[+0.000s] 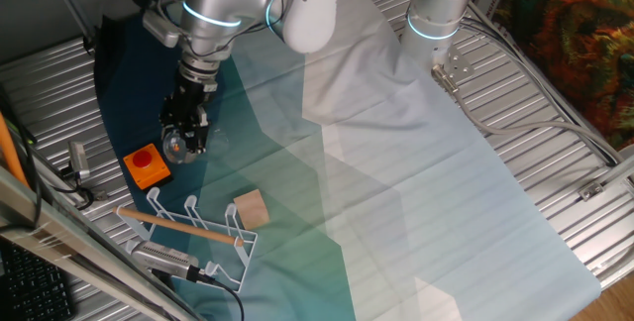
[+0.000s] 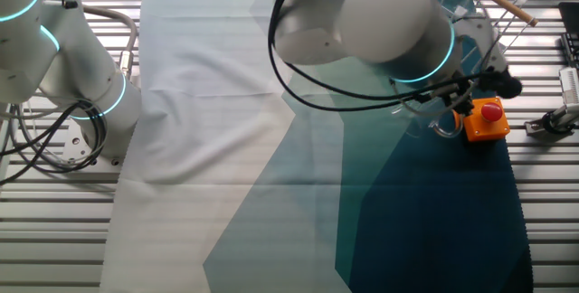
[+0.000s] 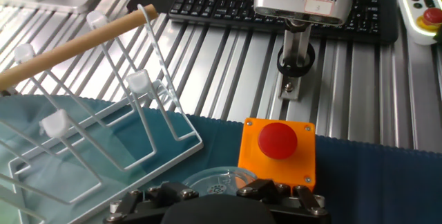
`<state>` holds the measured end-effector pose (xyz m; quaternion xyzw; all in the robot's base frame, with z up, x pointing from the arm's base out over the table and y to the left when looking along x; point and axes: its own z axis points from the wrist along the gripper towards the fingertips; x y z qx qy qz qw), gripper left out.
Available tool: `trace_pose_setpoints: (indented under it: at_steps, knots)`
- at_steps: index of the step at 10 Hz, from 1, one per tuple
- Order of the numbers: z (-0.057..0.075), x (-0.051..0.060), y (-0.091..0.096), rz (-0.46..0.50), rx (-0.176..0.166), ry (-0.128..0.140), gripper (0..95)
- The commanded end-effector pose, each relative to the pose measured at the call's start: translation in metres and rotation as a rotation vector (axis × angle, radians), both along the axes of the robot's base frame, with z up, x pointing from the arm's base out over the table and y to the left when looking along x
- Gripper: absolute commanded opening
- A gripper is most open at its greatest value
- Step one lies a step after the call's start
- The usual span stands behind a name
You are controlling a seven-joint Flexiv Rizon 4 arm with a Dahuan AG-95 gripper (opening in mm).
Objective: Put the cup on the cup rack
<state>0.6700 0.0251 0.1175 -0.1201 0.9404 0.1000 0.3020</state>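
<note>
In one fixed view, at far left, the black two-finger gripper (image 1: 184, 133) hangs from the silver arm above the dark blue part of the cloth (image 1: 129, 83). The small transparent cup with a side handle (image 1: 181, 146) sits between the fingers, apparently lifted off the cloth; the jaws stand narrow, closed on its rim. Just beside it lies the orange box with a red round button (image 1: 149, 166). Below that stands the low white wire cup rack with upright looped prongs (image 1: 203, 237), a light wooden rod (image 1: 178, 225) lying across it. To the right of the rack's near prongs rests a tan wooden block (image 1: 251, 208), apart from the cup.

In the hand view, the rack (image 3: 97, 141) occupies the left, tilted in frame, the rod (image 3: 69, 48) crossing its top. The cup's clear circular body (image 3: 217, 181) shows low at centre, against the gripper (image 3: 221, 195). The orange box (image 3: 277, 151) stands just beside the cup, to the right.

In the other fixed view, the arm hides most of the gripper; the cup (image 2: 445, 123) shows faintly to the left of the orange box (image 2: 487, 119).
</note>
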Motion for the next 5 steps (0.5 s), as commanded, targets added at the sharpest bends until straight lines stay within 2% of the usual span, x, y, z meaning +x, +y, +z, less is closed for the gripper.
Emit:
trace_pose_setpoints:
  at_steps: [1, 5]
  knots:
    - [0.0007, -0.0025, -0.0003, 0.003, 0.01, -0.007, 0.0]
    - [0.0006, -0.0026, -0.0005, 0.004, 0.01, -0.015, 0.0]
